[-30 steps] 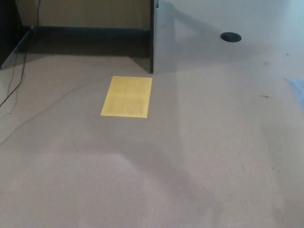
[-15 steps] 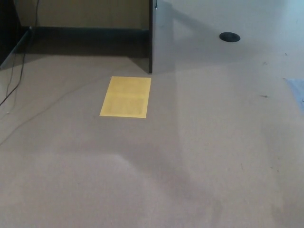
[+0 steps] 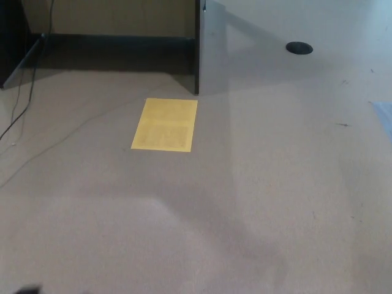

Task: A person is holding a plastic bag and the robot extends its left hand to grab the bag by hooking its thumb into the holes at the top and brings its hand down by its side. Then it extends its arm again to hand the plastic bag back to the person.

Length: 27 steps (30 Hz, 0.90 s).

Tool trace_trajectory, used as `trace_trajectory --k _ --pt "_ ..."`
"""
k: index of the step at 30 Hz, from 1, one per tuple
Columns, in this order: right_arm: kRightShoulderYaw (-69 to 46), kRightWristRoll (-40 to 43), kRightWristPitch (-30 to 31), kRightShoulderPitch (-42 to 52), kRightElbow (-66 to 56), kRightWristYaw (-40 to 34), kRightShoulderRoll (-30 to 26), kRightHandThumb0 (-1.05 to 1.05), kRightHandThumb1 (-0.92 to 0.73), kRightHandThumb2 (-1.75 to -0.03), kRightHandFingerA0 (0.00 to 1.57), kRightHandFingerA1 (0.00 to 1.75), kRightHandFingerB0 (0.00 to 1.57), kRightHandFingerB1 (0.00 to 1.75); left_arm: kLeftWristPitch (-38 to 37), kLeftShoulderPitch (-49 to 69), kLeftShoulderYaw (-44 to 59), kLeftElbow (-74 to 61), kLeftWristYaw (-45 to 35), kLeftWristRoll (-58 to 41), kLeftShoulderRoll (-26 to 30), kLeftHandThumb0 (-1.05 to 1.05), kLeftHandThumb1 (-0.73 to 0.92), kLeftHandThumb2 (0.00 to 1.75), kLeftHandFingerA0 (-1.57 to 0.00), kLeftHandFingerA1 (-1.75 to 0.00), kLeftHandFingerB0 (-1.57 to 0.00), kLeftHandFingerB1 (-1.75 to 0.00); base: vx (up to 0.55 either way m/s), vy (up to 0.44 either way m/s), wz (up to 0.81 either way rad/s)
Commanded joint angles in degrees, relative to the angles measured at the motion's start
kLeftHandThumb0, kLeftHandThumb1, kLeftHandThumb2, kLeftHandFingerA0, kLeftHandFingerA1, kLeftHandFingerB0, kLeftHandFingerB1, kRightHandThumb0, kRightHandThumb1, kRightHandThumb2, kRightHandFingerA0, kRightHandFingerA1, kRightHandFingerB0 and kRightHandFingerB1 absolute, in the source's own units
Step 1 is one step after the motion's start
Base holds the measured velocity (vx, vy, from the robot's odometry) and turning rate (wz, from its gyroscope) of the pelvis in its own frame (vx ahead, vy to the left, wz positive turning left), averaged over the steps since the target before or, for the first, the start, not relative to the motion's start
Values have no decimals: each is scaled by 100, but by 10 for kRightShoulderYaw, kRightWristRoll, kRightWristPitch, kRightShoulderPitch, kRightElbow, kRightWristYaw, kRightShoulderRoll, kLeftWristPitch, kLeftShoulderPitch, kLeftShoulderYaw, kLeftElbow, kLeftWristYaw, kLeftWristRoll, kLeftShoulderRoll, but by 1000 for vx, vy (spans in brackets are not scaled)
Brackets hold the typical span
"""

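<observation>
I cannot judge how far the task is, because neither the plastic bag nor the person shows here. I see the floor (image 3: 257,202), a yellow sheet (image 3: 164,124) lying flat on it, a dark partition edge (image 3: 196,49) and a black round spot (image 3: 299,47). My left hand and right hand are out of view, so I cannot tell their pose or their fingers

Sheet (image 3: 165,124) on floor (image 3: 257,202), before panel (image 3: 197,46); cable (image 3: 18,107) left, disc (image 3: 299,48) far right.
</observation>
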Motion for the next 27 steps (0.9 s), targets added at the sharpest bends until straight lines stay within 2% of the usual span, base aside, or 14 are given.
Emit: trace_trajectory --k 1,7,8,9,10,11,12,18,19,21,22,23,25,27 --pt "-19 16 5 -21 -9 4 -17 -39 -69 -61 67 45 60 40 35 -103 -5 -133 -17 38 -6 -14 75 60 -80 -170 -63 -138 0 0 0" --pt "-24 10 -8 -37 -8 2 -28 -38 -70 -61 69 46 61 41 49 -223 5 -204 -70 32 -33 -11 78 61 -78 -168 -57 -141 0 0 0" --pt "-27 12 -6 -43 -7 5 -29 -39 -70 -61 67 45 59 40 61 -272 7 -207 -92 29 -45 -29 66 92 -107 -139 -67 -117 0 0 0" --pt "-29 13 -3 -50 -8 7 -32 -39 -70 -59 68 44 59 39 69 -314 8 -209 -113 24 -57 -19 84 64 -76 -174 -53 -152 0 0 0" --pt "-31 14 0 -54 -10 8 -35 -38 -70 -61 69 46 59 40 75 -352 4 -206 -124 29 -66 -33 62 93 -110 -138 -70 -116 0 0 0" --pt "-32 15 1 -56 -11 8 -36 -38 -70 -61 69 46 59 40 77 -365 3 -205 -127 31 -68 -33 62 93 -110 -138 -70 -116 0 0 0" --pt "-37 18 2 -57 -14 8 -39 -39 -70 -59 68 45 57 39 80 -401 -1 -203 -137 34 -81 -21 74 61 -79 -175 -56 -143 0 0 0" --pt "-48 20 0 -64 -12 7 -52 -45 -64 -65 68 49 60 43 115 -501 -10 -211 -193 33 -140 -23 79 70 -84 -175 -55 -153 0 0 0" --pt "-52 23 0 -69 -11 8 -52 -43 -66 -64 67 48 58 42 113 -541 -18 -197 -196 40 -152 -25 73 62 -90 -175 -78 -97 0 0 0" --pt "-58 26 1 -76 -12 9 -52 -43 -66 -64 67 48 57 41 113 -585 -23 -177 -198 44 -165 -23 71 65 -92 -174 -75 -107 0 0 0" --pt "-63 31 5 -84 -10 12 -51 -38 -70 -61 69 46 60 40 118 -623 -24 -162 -208 42 -180 -33 52 93 -122 -138 -79 -85 0 0 0" --pt "-65 33 7 -88 -11 13 -52 -38 -70 -62 72 48 61 41 122 -650 -26 -148 -213 42 -190 -30 53 94 -123 -137 -80 -85 0 0 0" --pt "-65 32 6 -94 -14 13 -53 -39 -70 -62 72 49 60 41 126 -692 -29 -118 -214 42 -203 -31 51 93 -125 -138 -83 -79 0 0 0" --pt "-67 33 2 -93 -16 15 -56 -38 -70 -62 72 49 59 41 130 -721 -30 -96 -213 42 -216 -29 63 64 -98 -168 -90 -61 0 0 0"
